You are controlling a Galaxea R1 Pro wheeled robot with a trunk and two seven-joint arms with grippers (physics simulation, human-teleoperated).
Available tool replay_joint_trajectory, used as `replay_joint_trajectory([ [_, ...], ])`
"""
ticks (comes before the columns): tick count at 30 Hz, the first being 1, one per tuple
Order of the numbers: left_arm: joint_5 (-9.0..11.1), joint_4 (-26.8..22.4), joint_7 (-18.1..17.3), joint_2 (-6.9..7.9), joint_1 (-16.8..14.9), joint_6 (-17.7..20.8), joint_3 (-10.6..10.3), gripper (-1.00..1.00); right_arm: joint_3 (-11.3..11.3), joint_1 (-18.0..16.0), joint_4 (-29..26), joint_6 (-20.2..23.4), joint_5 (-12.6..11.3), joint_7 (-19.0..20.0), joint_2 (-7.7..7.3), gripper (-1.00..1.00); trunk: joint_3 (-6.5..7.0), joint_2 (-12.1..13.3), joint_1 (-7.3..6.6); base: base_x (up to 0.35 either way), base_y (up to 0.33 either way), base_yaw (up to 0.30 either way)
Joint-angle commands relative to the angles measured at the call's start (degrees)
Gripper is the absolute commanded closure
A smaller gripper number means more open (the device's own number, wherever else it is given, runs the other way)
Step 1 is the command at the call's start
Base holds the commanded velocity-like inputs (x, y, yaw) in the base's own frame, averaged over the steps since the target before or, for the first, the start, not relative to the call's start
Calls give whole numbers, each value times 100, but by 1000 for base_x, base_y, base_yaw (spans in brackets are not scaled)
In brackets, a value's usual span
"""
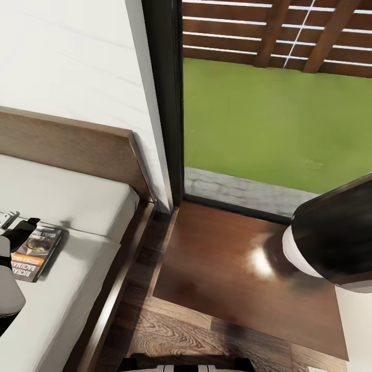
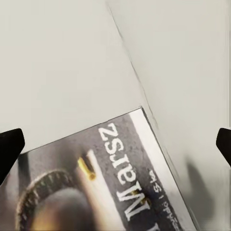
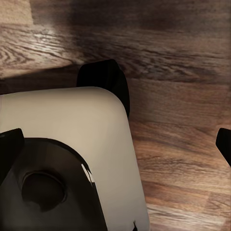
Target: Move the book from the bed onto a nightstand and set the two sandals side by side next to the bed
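The book (image 1: 36,253) lies flat on the pale grey mattress of the bed (image 1: 67,196), near the side edge, with its dark cover and orange strip facing up. My left gripper (image 1: 18,227) hovers just over the book's far end. In the left wrist view the cover (image 2: 96,183) is close below, and the gripper (image 2: 115,144) stands open, its fingertips (image 2: 9,149) wide apart and holding nothing. The nightstand (image 1: 232,258) shows its glossy dark top right of the bed. My right gripper (image 3: 115,144) is open and empty over the floor. The sandals are out of view.
The brown headboard (image 1: 67,144) stands against the white wall. A tall dark-framed window (image 1: 165,103) shows grass and a slatted fence behind the nightstand. A black lamp (image 1: 330,237) hangs over the nightstand's right side. The robot's pale base (image 3: 67,130) rests on wood-plank floor (image 3: 183,96).
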Motion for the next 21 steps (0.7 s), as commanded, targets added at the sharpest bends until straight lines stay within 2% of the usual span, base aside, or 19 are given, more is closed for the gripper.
replay_joint_trajectory([
  [1,46,28,-27,-5,-3,35,27,-100,-18,-5,9,-3,-32,30,-1,-100,-3,-1,0,0,0,0],
  [8,231,71,-27,-6,-2,35,26,-100,-18,-3,9,-3,-32,30,-1,-100,-3,-1,0,0,0,0],
  [21,239,82,-29,-6,-2,35,26,-100,-17,-5,9,-3,-32,30,-1,-100,-3,-1,0,0,0,0],
])
